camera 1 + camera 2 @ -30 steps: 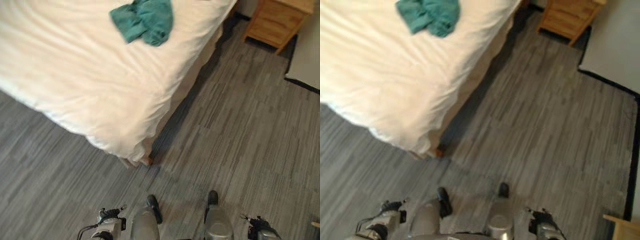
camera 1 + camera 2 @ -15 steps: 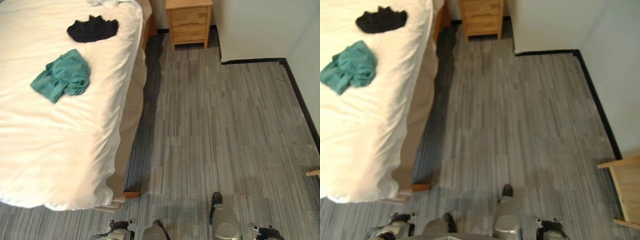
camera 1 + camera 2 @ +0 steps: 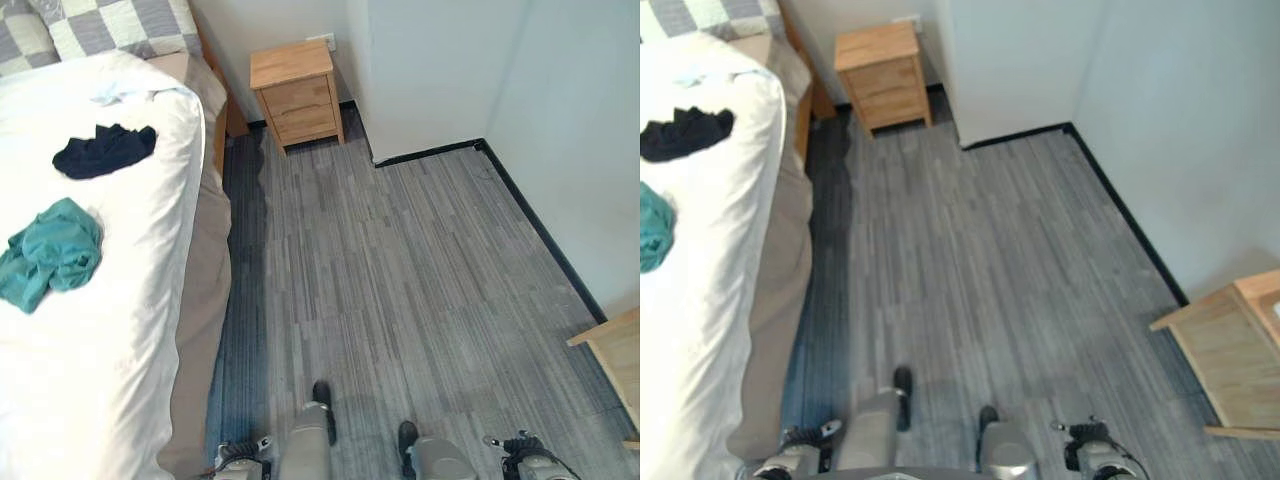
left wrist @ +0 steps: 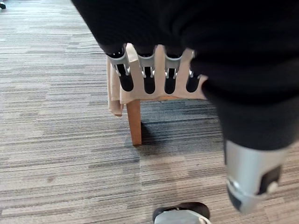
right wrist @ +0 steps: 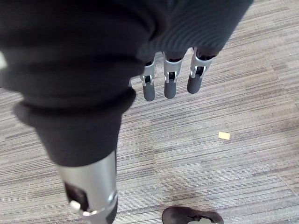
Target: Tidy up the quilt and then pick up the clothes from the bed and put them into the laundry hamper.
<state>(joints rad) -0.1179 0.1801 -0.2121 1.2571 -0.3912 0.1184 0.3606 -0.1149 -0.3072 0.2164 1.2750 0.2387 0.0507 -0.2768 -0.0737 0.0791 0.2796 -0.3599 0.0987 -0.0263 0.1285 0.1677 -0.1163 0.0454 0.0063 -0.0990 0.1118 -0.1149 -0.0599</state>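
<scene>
No legible writing appeared. On the white quilt (image 3: 90,330), a teal garment (image 3: 50,252) lay near the bed's floor-side edge, a dark garment (image 3: 103,151) beyond it toward the checked pillow (image 3: 110,25). Grey floor (image 3: 400,290) lay open beside the bed up to the nightstand (image 3: 296,92). Left hand (image 4: 154,70) and right hand (image 5: 170,77) hung with fingers straight, holding nothing.

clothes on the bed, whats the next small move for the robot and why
Probably turn left and step toward the bed. The teal garment and dark garment lie on the quilt, away from both hands: the left hand and right hand hang open over the floor, holding nothing.
</scene>
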